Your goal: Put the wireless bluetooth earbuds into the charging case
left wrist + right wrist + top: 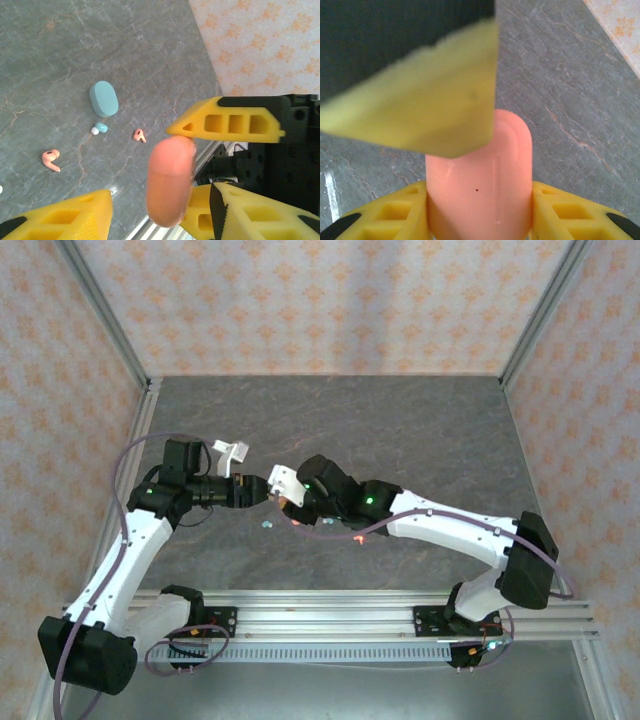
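Observation:
A coral-pink pill-shaped charging case [479, 180] is held off the table with its lid down, my right gripper [479, 187] shut on its two sides. In the left wrist view the same case [169, 180] stands between the yellow fingers of my left gripper [161, 200], which is open around it, with a clear gap on the left side. One left finger [420, 95] crosses in front of the case's top. On the table lie two coral earbuds [51, 160] [140, 135] and two teal earbuds [101, 127]. Both grippers [262, 490] [283, 495] meet at mid-table.
A closed teal case [104, 98] lies flat on the grey stone-patterned table [60, 60], just beyond one teal earbud. The aluminium rail [330, 615] runs along the near edge. Patterned walls close off the back and both sides.

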{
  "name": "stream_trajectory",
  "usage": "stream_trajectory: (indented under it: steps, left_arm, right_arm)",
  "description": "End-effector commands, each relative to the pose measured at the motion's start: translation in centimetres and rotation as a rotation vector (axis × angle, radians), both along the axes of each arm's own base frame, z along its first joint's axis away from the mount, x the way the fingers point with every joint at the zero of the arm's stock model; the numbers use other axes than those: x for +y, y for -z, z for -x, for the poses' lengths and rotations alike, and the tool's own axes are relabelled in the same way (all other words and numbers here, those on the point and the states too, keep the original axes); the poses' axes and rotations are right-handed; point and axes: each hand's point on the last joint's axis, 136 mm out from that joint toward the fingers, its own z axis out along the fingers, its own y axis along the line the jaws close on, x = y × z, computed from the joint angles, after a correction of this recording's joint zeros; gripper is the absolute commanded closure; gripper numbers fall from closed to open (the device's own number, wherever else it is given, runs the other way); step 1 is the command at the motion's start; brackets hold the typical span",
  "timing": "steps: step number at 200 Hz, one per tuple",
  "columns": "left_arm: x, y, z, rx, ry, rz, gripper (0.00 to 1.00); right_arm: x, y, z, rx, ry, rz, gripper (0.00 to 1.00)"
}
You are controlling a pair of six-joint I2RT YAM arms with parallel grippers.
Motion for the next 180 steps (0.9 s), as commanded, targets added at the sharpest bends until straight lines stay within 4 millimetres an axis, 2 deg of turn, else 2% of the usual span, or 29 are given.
stream_trajectory:
  steps: [1, 26, 101, 123, 144, 161, 180]
  left_arm:
    - [-0.69, -0.2, 0.21, -0.019, 0.043, 0.016, 0.45]
    - [-0.91, 0.02, 0.38, -0.009, 0.054, 0.017, 0.45]
    - [-1.39, 0.29, 0.82, 0.01, 0.083, 0.028, 0.57]
    - [-1.49, 0.2, 0.86, 0.01, 0.089, 0.029, 0.66]
    - [-1.52, 0.12, 0.84, 0.007, 0.095, 0.028, 0.81]
    - [-1.57, -0.05, 0.71, -0.003, 0.094, 0.033, 0.88]
    - [-1.34, -0.04, 0.33, -0.021, 0.075, 0.018, 0.94]
  right_arm:
    - [-0.06, -2.66, 0.18, -0.012, 0.007, -0.069, 0.56]
    - [-0.02, -2.96, 0.16, -0.017, 0.008, -0.079, 0.56]
    - [-0.11, -2.63, 0.2, -0.013, 0.009, -0.072, 0.56]
    - [-0.09, -2.69, 0.24, -0.012, 0.008, -0.075, 0.56]
    - [-0.02, -2.66, 0.18, -0.007, 0.01, -0.074, 0.56]
    - [0.05, -2.71, 0.14, 0.001, 0.014, -0.064, 0.56]
    - [0.08, -2.93, 0.03, 0.011, 0.023, -0.061, 0.48]
